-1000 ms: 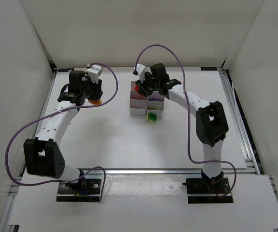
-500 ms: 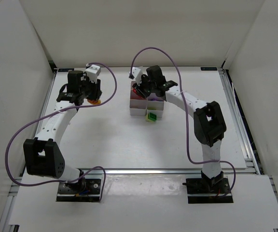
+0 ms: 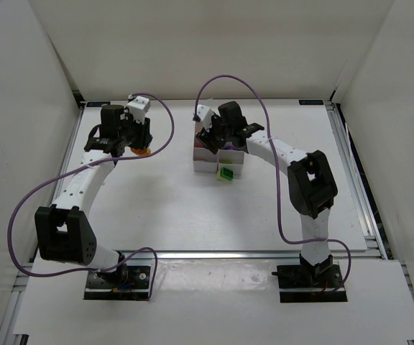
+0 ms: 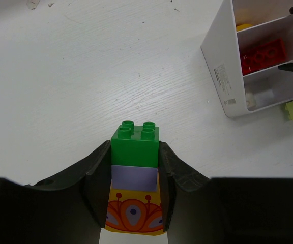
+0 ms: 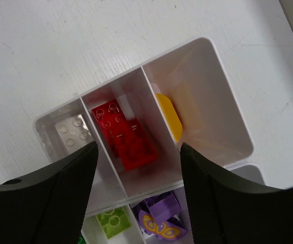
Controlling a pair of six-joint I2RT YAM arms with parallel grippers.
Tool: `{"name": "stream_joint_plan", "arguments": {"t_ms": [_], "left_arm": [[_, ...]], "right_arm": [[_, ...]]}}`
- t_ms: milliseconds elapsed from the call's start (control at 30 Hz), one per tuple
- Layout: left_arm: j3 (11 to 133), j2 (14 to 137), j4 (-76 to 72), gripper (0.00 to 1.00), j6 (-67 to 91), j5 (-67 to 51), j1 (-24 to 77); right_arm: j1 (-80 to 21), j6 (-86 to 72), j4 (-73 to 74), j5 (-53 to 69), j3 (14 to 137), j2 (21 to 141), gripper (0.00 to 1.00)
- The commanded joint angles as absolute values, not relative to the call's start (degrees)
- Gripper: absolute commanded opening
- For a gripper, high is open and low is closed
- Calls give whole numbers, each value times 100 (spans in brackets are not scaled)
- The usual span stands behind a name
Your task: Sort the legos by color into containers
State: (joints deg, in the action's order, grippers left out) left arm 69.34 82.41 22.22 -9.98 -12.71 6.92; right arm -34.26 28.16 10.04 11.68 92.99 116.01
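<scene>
Left jaws loaded, right jaws parted over the containers (image 5: 215, 96).
Your left jaws were clamped on a lego stack (image 4: 134, 168), green on top, pale purple in the middle and orange-patterned below, over the desk (image 4: 85, 76), well apart from the containers. Your right jaws stood apart, holding nothing, above the cell where the red lego (image 5: 128, 140) lay. A yellow lego (image 5: 169, 114) lay in the next cell.

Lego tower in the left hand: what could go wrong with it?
The tower in the left hand joins green, purple and orange bricks; dropped whole, colors would likely mix in one cell. The right hand hangs open over the containers, so both hands might bump there.
</scene>
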Motion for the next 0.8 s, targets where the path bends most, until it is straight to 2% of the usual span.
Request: {"name": "stream_joint_plan", "arguments": {"t_ms": [0, 133, 267, 433, 467, 600, 767], "left_arm": [[6952, 8130, 2118, 10, -923, -1380, 668], [6908, 8051, 2101, 10, -870, -1389, 685], [6855, 7858, 1811, 10, -608, -1555, 677], [7022, 7787, 1591, 10, 243, -1854, 633], [7136, 7822, 1591, 10, 403, -1872, 598], [7522, 7962, 1731, 10, 1735, -1452, 483], [8006, 8165, 2064, 10, 2723, -555, 483]], "right_arm": [[-3454, 2822, 809, 1134, 9202, 11259, 70], [-3454, 2734, 800, 1230, 9167, 11119, 70], [-3454, 2251, 765, 1265, 9237, 10829, 63], [-3077, 323, 782, 1993, 9308, 10257, 64], [-2980, 73, 826, 2482, 9299, 10205, 64], [-2769, -1141, 712, 3444, 9150, 9994, 69], [-2856, -2038, 378, 3288, 8974, 9940, 68]]}}
